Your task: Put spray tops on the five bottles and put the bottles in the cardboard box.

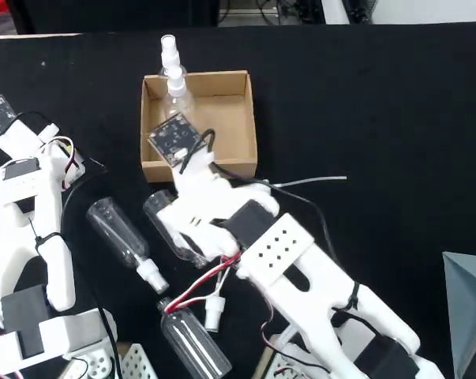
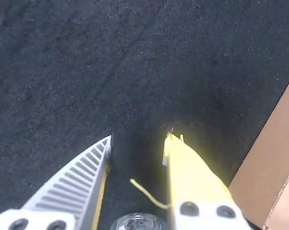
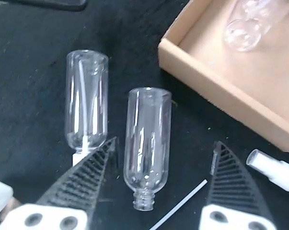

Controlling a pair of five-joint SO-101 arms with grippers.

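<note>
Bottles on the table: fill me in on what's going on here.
The right gripper is open above an uncapped bottle lying on the black table near the cardboard box. A loose spray top lies close by, and a capped bottle lies alongside. A spray-topped bottle is already in the box. The left gripper is open over bare cloth, holding nothing.

I saw the cardboard box [image 1: 230, 118] on the black table [image 1: 380, 118], with a standing bottle [image 1: 177, 96] in one corner. A topped bottle [image 1: 121, 233] and a second bottle [image 1: 194, 346] lay close by, and my right arm [image 1: 285, 260] hung over a third bottle [image 1: 163, 215].
</note>
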